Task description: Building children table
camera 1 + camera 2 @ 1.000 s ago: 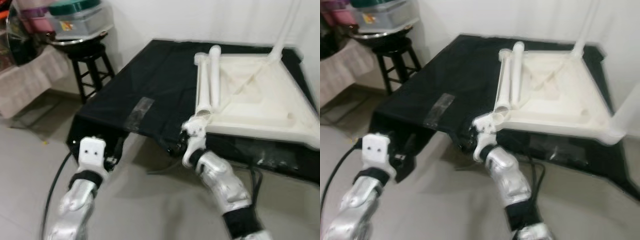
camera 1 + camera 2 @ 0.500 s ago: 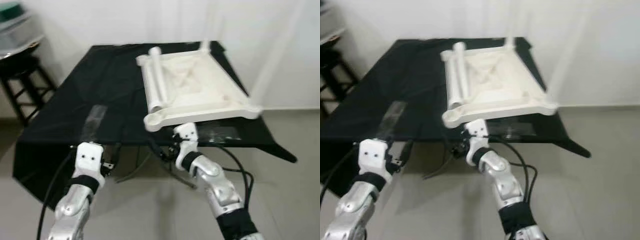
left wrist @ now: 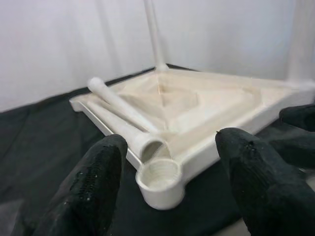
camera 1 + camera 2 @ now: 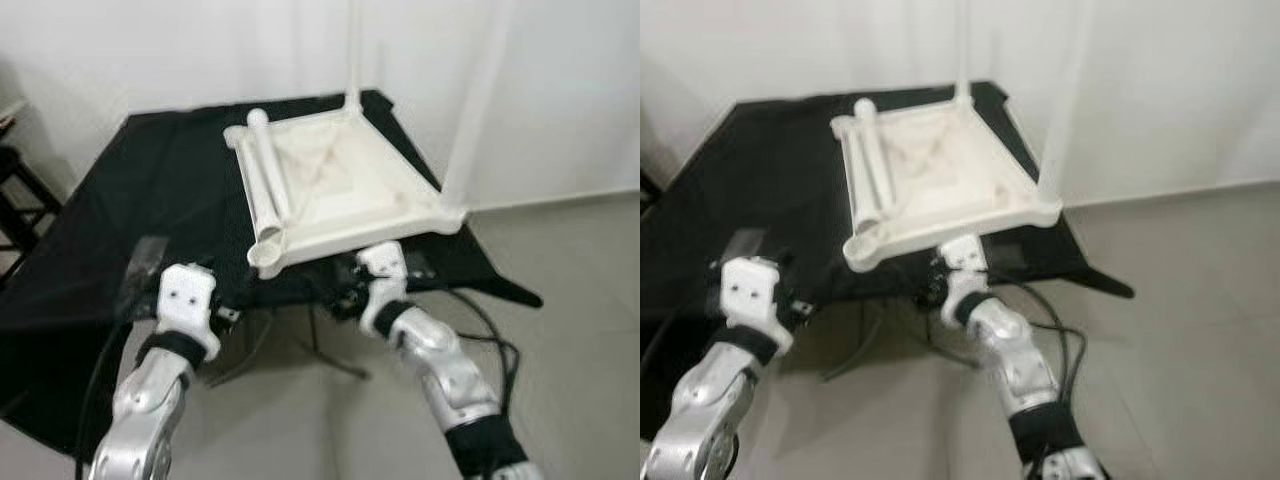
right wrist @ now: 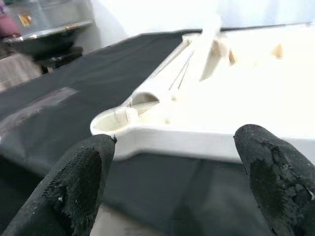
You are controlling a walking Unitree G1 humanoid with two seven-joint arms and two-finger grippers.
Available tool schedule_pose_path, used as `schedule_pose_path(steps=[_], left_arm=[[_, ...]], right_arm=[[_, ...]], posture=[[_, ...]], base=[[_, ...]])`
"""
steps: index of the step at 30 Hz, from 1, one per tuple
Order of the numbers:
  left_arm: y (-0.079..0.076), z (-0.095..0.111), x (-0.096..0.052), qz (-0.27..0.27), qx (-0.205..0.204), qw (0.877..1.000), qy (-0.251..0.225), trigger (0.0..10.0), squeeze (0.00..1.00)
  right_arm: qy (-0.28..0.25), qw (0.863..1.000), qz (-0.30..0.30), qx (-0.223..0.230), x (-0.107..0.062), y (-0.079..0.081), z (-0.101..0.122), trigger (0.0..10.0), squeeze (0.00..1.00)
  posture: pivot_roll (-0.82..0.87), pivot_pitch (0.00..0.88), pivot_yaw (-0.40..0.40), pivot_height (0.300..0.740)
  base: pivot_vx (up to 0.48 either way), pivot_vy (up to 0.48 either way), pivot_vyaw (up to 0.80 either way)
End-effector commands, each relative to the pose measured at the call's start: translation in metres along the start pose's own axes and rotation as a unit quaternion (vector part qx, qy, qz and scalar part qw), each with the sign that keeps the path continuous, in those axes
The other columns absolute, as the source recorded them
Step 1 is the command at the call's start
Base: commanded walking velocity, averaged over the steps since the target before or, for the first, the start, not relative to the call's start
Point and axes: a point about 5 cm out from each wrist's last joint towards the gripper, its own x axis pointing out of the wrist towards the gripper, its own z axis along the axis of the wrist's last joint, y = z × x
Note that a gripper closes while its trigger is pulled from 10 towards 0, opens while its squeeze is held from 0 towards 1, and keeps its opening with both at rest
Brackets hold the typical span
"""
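A white children's table top point(image 4: 345, 185) lies upside down on a black cloth point(image 4: 150, 190). Two white legs stand upright in it, one at the far corner point(image 4: 353, 50) and one at the right corner point(image 4: 478, 100). Two loose legs point(image 4: 268, 190) lie along its left edge. The near corner socket point(image 3: 160, 176) is empty. My left gripper point(image 3: 173, 141) is open, held just before that socket with nothing between its fingers. My right gripper point(image 5: 177, 137) is also open, close to the top's near edge, low at the cloth's front point(image 4: 352, 292).
A grey tape patch point(image 4: 146, 262) is on the cloth near my left wrist point(image 4: 186, 300). Black cables point(image 4: 470, 322) hang under the table's front. A dark stool point(image 4: 18, 190) stands at the far left. White wall behind; bare floor point(image 4: 580, 300) to the right.
The whole picture has shifted, so the camera has turned: the table top now sits at the centre and the stool at the edge. Both arms stay low at the table's front.
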Motion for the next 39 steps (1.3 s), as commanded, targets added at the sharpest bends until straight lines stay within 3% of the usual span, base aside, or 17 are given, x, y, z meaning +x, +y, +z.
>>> schedule_pose_path(steps=[1, 9, 10, 13, 16, 20, 27, 31, 33, 35, 36, 37, 38, 39], left_arm=[[0.008, 0.006, 0.000, 0.002, 0.010, 1.000, -0.007, 10.0, 0.00], [0.010, 0.010, 0.003, -0.005, 0.021, 1.000, -0.014, 10.0, 0.00], [0.010, 0.011, 0.004, -0.021, 0.041, 0.999, -0.011, 10.0, 0.00], [0.010, 0.011, 0.004, -0.021, 0.041, 0.999, -0.011, 10.0, 0.00], [0.008, 0.010, 0.005, -0.035, 0.067, 0.997, -0.004, 10.0, 0.00], [0.010, 0.005, 0.006, -0.046, 0.104, 0.993, 0.018, 10.0, 0.00], [0.019, 0.003, -0.002, -0.062, 0.119, 0.990, 0.046, 10.0, 0.00], [0.019, 0.001, -0.010, -0.115, 0.167, 0.977, 0.069, 10.0, 0.00], [0.019, 0.001, -0.010, -0.115, 0.167, 0.977, 0.069, 10.0, 0.00], [0.020, -0.003, -0.016, -0.164, 0.226, 0.955, 0.099, 10.0, 0.00], [0.020, -0.003, -0.016, -0.164, 0.226, 0.955, 0.099, 10.0, 0.00], [0.022, -0.005, -0.019, -0.183, 0.256, 0.942, 0.116, 10.0, 0.00], [0.022, -0.005, -0.019, -0.183, 0.256, 0.942, 0.116, 10.0, 0.00], [0.024, -0.007, -0.021, -0.193, 0.277, 0.933, 0.128, 10.0, 0.00]], right_arm=[[-0.009, 1.000, 0.026, 0.005, 0.006, 0.013, 0.000, 10.0, 0.00], [-0.009, 1.000, 0.028, 0.006, 0.006, 0.014, 0.000, 10.0, 0.00], [-0.009, 1.000, 0.027, 0.008, 0.006, 0.013, 0.000, 10.0, 0.00], [-0.009, 1.000, 0.027, 0.008, 0.006, 0.013, 0.000, 10.0, 0.00], [-0.009, 1.000, 0.023, 0.011, 0.006, 0.012, 0.000, 10.0, 0.00], [-0.007, 1.000, 0.020, 0.013, 0.005, 0.011, -0.001, 10.0, 0.00], [-0.003, 1.000, 0.024, 0.014, 0.005, 0.010, -0.001, 10.0, 0.00], [-0.002, 1.000, 0.024, 0.016, 0.006, 0.010, -0.002, 10.0, 0.00], [-0.002, 1.000, 0.024, 0.016, 0.006, 0.010, -0.002, 10.0, 0.00], [-0.001, 0.999, 0.025, 0.020, 0.006, 0.011, -0.002, 10.0, 0.00], [-0.001, 0.999, 0.025, 0.020, 0.006, 0.011, -0.002, 10.0, 0.00], [0.000, 0.999, 0.025, 0.021, 0.006, 0.011, -0.002, 10.0, 0.00], [0.000, 0.999, 0.025, 0.021, 0.006, 0.011, -0.002, 10.0, 0.00], [0.001, 0.999, 0.024, 0.022, 0.006, 0.011, -0.003, 10.0, 0.00]], posture=[[-0.06, 0.048, 0.052, 0.740], [-0.06, 0.047, 0.052, 0.740], [-0.06, 0.047, 0.052, 0.740], [-0.06, 0.047, 0.052, 0.740], [-0.06, 0.046, 0.052, 0.740], [-0.06, 0.050, 0.052, 0.740], [-0.07, 0.057, 0.049, 0.740], [-0.07, 0.060, 0.052, 0.740], [-0.07, 0.060, 0.052, 0.740], [-0.07, 0.061, 0.054, 0.740], [-0.07, 0.061, 0.054, 0.740], [-0.07, 0.061, 0.054, 0.740], [-0.07, 0.061, 0.054, 0.740], [-0.07, 0.061, 0.054, 0.740]], base=[[0.428, 0.000, 0.00], [0.430, 0.000, 0.00], [0.428, 0.000, 0.00], [0.428, 0.000, 0.00], [0.413, 0.000, 0.00], [0.000, 0.000, 0.00], [0.000, 0.000, 0.00], [0.000, 0.000, 0.00], [0.000, 0.000, 0.00], [0.000, 0.000, 0.00], [0.000, 0.000, 0.00], [0.000, 0.000, 0.00], [0.000, 0.000, 0.00], [0.000, 0.000, 0.00]])
